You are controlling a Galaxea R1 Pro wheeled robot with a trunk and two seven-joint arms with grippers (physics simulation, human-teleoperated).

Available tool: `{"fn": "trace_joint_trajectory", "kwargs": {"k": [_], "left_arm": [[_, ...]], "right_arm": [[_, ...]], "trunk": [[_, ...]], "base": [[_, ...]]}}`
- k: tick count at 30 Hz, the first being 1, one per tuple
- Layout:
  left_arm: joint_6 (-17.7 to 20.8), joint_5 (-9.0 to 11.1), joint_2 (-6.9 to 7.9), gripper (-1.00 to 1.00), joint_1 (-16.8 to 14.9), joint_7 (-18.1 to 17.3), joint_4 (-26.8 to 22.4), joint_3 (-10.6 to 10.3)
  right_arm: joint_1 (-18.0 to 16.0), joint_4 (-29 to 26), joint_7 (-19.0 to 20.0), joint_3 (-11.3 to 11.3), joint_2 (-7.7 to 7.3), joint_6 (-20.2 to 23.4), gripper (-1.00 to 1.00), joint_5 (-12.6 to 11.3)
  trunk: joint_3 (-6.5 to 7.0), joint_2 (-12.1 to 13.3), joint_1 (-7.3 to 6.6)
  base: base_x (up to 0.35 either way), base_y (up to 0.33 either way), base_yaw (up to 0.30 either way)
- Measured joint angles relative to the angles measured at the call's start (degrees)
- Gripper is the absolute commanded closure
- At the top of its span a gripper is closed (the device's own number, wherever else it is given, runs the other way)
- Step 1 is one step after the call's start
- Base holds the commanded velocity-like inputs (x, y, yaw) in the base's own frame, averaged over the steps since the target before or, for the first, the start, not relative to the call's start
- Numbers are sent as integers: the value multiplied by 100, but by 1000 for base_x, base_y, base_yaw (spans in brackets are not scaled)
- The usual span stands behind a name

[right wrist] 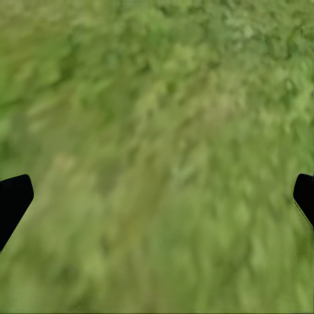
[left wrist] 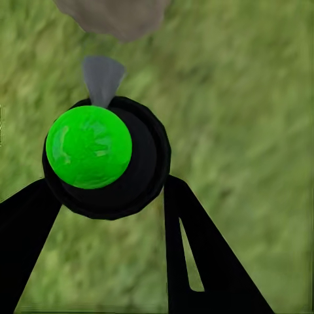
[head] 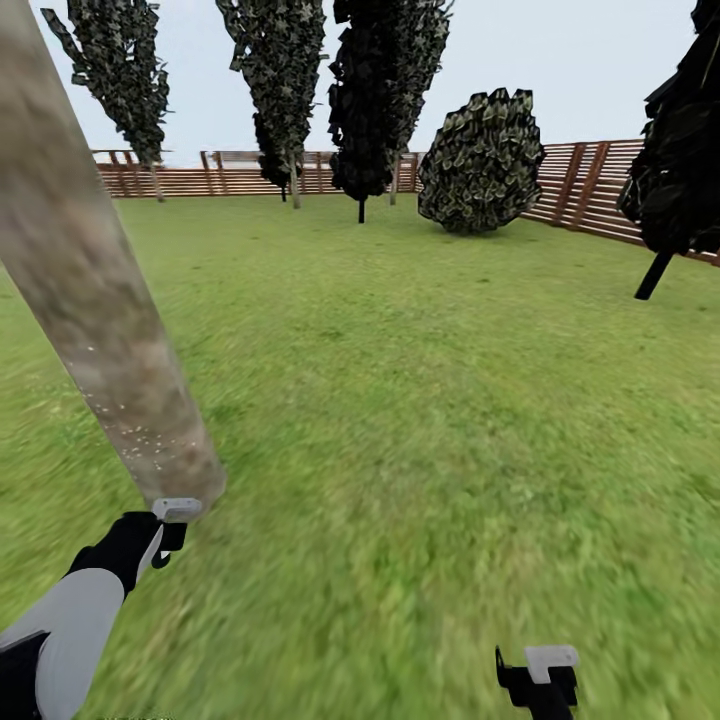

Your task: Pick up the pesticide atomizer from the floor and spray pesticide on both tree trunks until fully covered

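Mottled grey-brown tree trunk (head: pixel 95 300) leans across the left, bark rough, fine white pesticide specks (head: pixel 140 440) dusted on its lower part. Left gripper (head: pixel 172 525) sits right at the trunk base; wrist view shows its black fingers (left wrist: pixel 203 261) closed around the pesticide atomizer (left wrist: pixel 104 157), a round dark body with a glossy bright green dome and a grey cone at the nozzle aimed at the trunk foot (left wrist: pixel 114 16). Blurry green lawn (head: pixel 430 400) fills the middle. Far back: brown slatted fence (head: pixel 590 185), dark conifers (head: pixel 385 90), a rounded bush (head: pixel 483 160). Right gripper (head: pixel 540 680) is low right, fingers spread wide over grass (right wrist: pixel 157 157), empty.
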Motion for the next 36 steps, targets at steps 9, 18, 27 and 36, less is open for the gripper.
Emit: {"fn": "trace_joint_trajectory", "kwargs": {"k": [9,18,27,36], "left_arm": [[-2,-2,-1,100,-1,-1,2,1],[-8,-7,8,100,-1,-1,-6,194],[-68,-2,0,100,0,2,1,342],[-69,-10,4,100,0,0,9,346]], "right_arm": [[2,-2,0,0,-1,1,-100,0],[2,-2,1,0,0,3,-100,0],[0,0,0,0,0,1,-100,0],[0,0,2,0,0,2,-100,0]], "trunk": [[0,0,0],[0,0,0],[0,0,0],[0,0,-1]], "base": [[144,-265,190],[144,-265,9],[146,-265,229],[222,-204,276]]}}
